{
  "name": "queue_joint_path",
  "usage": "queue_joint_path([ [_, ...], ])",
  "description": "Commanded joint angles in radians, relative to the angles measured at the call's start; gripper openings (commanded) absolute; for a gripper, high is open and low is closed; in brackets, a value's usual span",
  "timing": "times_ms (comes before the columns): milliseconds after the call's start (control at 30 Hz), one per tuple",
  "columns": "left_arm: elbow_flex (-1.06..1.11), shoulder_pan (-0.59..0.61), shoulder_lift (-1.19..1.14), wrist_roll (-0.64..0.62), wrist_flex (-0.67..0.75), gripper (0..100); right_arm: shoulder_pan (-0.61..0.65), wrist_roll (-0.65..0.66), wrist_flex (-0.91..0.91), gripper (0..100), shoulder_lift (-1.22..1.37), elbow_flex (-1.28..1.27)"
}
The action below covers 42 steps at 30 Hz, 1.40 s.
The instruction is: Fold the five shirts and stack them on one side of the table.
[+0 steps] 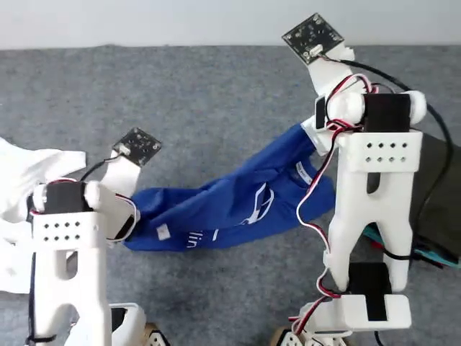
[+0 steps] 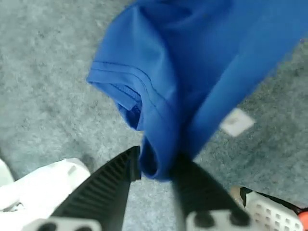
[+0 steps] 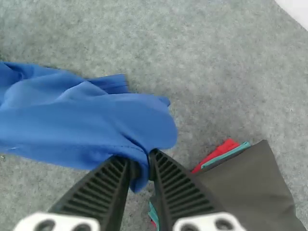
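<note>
A blue shirt [image 1: 230,202] hangs stretched between the two arms over the grey table. My left gripper [image 2: 156,168] is partly open around one end of the blue shirt [image 2: 192,72], which bunches in a fold between the black fingers. My right gripper [image 3: 140,173] is shut on the other end of the blue shirt [image 3: 82,130]. In the high view the left gripper [image 1: 130,223] sits at the shirt's near-left end and the right gripper [image 1: 317,137] at its far-right end. A white shirt [image 1: 29,180] lies crumpled at the left edge.
A pile of clothes with a dark grey shirt [image 1: 439,194] on top lies at the right edge; the dark grey shirt [image 3: 245,192] covers red and teal cloth [image 3: 221,151]. Grey felt [image 1: 180,94] covers the table behind the arms.
</note>
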State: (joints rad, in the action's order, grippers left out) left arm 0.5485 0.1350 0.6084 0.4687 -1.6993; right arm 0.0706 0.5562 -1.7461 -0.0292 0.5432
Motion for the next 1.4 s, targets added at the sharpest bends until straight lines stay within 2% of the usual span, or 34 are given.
queue_joint_path([
  [0, -0.134, -0.011, 0.014, 0.008, -0.054, 17, 0.019, 0.003, 0.008, 1.0, -0.002, 0.005],
  [167, -0.208, -0.015, 0.014, 0.009, -0.055, 17, 0.038, 0.011, 0.012, 1.0, -0.008, 0.009],
  [300, -0.206, -0.086, 0.014, 0.020, -0.057, 17, 0.007, 0.011, 0.035, 1.0, -0.004, 0.009],
  [433, -0.162, -0.212, 0.008, 0.026, -0.057, 17, -0.008, 0.012, 0.053, 1.0, -0.001, 0.009],
  [633, 0.074, -0.480, 0.005, 0.025, -0.025, 17, -0.004, 0.012, 0.053, 1.0, -0.001, 0.006],
  [700, 0.113, -0.535, 0.005, 0.021, 0.003, 17, -0.007, 0.012, 0.053, 1.0, -0.001, 0.006],
  [833, 0.124, -0.548, -0.037, 0.025, 0.037, 17, -0.008, 0.012, 0.053, 1.0, -0.001, 0.005],
  [1100, 0.130, -0.548, -0.350, 0.021, 0.141, 17, -0.008, 0.012, 0.053, 1.0, 0.001, 0.005],
  [1367, 0.219, -0.657, -0.367, -0.023, 0.218, 17, -0.010, 0.012, 0.053, 1.0, 0.001, 0.005],
])
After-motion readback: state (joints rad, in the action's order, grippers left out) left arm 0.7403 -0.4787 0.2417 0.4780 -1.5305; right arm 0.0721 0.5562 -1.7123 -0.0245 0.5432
